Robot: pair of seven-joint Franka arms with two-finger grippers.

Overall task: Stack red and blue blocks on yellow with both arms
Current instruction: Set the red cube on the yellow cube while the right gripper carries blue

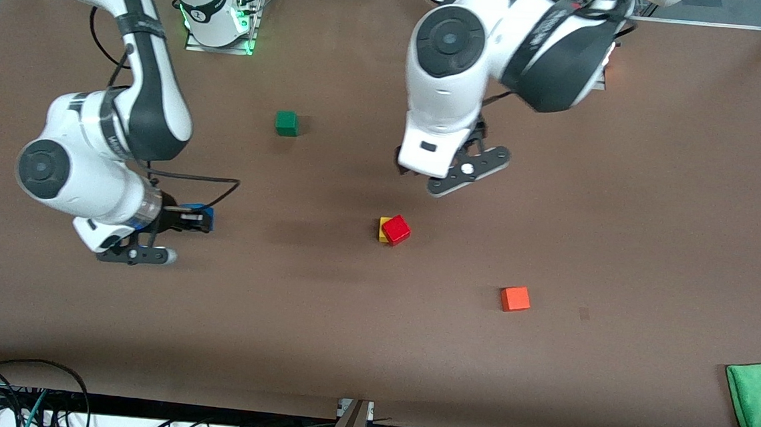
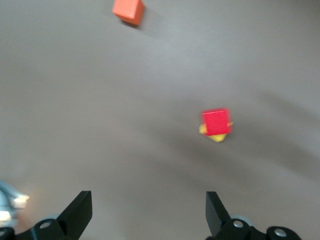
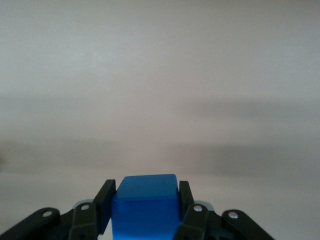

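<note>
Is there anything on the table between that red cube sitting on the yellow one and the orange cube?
Nothing: in the front view only bare brown table separates the red cube from the orange cube.

High front camera faces the arms; both it and the left wrist camera see the red block (image 1: 396, 229) (image 2: 216, 122).

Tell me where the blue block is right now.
The blue block is clamped in the right gripper, toward the right arm's end of the table, well away from the red block stacked on yellow.

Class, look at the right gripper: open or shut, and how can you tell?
Shut on the blue block: in the right wrist view the right gripper has a finger pressed against each side of it.
</note>
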